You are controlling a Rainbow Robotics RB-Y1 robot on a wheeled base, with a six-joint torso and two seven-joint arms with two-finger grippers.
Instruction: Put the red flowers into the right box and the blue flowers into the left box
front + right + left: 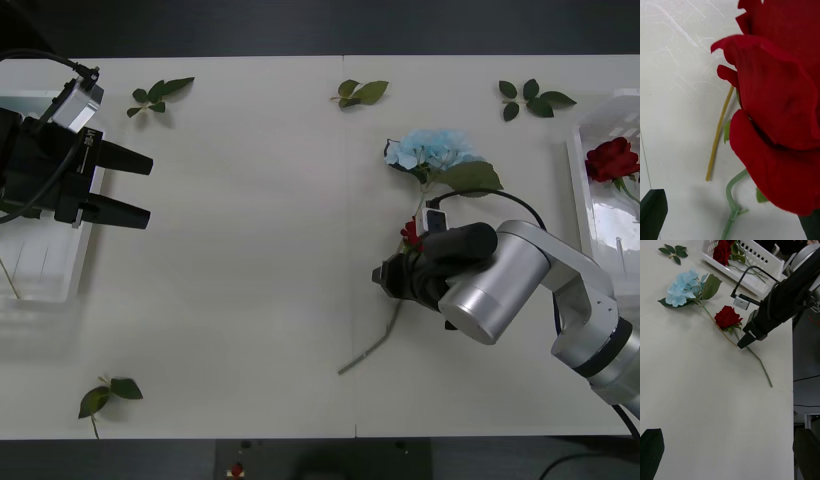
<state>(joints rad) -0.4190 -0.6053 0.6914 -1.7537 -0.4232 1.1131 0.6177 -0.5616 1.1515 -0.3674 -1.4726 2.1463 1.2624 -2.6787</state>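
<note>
Red rose (410, 234) on the worktop (250, 250), right of centre in the front view, bloom toward the upper right and green stem (372, 347) running to the lower left; its long axis is thus diagonal. Just above it lies a blue flower (428, 150), its yellowish stem crossing close beside the rose bloom. The right claw (747, 339) is down at the rose's stem just below the bloom; whether its fingers have closed on the stem cannot be told. Right box (583, 180), right edge: already holds at least one red rose (611, 158). Left box (75, 260), left edge: contents hidden by the left claw (128, 187), which hovers open and empty. Judged part-way: this rose and this blue flower are unsorted.
</note>
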